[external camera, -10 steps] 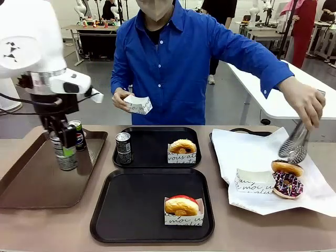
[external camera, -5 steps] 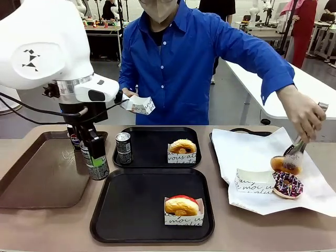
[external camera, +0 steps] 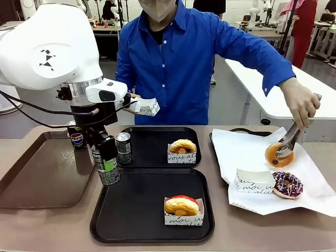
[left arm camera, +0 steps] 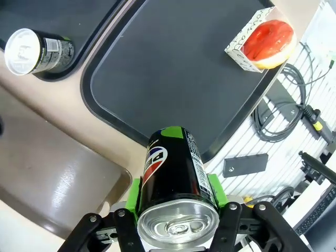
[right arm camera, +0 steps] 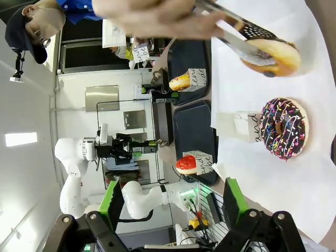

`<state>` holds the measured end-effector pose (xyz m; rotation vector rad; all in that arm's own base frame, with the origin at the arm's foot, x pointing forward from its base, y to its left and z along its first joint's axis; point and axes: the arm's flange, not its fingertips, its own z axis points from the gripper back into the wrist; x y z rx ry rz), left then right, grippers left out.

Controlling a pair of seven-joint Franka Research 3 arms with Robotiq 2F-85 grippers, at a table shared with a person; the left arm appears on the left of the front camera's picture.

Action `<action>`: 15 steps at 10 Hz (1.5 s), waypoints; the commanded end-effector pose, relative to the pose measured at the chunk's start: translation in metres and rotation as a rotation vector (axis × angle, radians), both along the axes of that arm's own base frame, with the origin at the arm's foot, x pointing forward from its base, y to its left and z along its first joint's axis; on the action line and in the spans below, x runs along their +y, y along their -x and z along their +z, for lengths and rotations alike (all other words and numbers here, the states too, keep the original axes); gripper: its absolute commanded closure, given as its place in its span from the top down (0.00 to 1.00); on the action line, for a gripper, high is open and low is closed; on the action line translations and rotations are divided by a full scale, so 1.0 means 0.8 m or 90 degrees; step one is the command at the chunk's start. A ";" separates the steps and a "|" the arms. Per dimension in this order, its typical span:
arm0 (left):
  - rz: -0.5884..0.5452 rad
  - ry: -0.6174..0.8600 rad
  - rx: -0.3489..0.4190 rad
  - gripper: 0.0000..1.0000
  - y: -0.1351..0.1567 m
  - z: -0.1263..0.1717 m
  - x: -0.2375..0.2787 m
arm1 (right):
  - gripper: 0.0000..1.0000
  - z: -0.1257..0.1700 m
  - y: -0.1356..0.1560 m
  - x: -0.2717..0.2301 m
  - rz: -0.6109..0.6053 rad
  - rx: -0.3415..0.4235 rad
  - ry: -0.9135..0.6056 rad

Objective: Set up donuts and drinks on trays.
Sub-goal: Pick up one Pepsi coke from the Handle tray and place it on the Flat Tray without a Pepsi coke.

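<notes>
My left gripper point(external camera: 108, 167) is shut on a dark drink can point(external camera: 108, 164), held upright above the left rim of the near black tray point(external camera: 131, 210). In the left wrist view the can point(left arm camera: 176, 173) sits between the green pads, over that tray's edge point(left arm camera: 173, 79). A red-iced donut point(external camera: 181, 206) in a paper sleeve lies on the near tray. The far tray point(external camera: 152, 142) holds a second can point(external camera: 123, 148) and a sleeved glazed donut point(external camera: 182, 147). My right gripper point(right arm camera: 173, 210) is open off to the side of the white paper, with nothing between its fingers.
A person holds a glazed donut point(external camera: 276, 154) in tongs above the white paper point(external camera: 247, 152), and a paper sleeve point(external camera: 148, 107) in the other hand. A chocolate sprinkled donut point(external camera: 287, 184) and an empty sleeve point(external camera: 253, 181) lie on the paper. A glossy brown tray point(external camera: 37, 178) carries another can point(external camera: 77, 137).
My left arm carried its can rightward from over the brown tray to the near black tray's left rim. The person picked the glazed donut up off the paper with the tongs.
</notes>
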<state>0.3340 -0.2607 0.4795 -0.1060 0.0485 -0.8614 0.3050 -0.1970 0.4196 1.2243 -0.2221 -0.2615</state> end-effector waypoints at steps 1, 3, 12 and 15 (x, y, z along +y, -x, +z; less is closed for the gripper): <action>-0.003 0.004 -0.009 0.59 0.001 0.001 -0.002 | 1.00 0.000 -0.001 0.001 -0.002 -0.004 -0.007; -0.003 0.004 -0.009 0.59 0.001 0.001 -0.002 | 1.00 0.000 -0.001 0.001 -0.002 -0.004 -0.007; 0.043 0.035 0.042 0.59 -0.028 -0.016 -0.010 | 1.00 0.000 -0.001 0.001 -0.002 -0.004 -0.007; 0.056 0.004 0.069 0.59 -0.052 -0.035 -0.026 | 1.00 0.000 -0.001 0.001 -0.002 -0.004 -0.007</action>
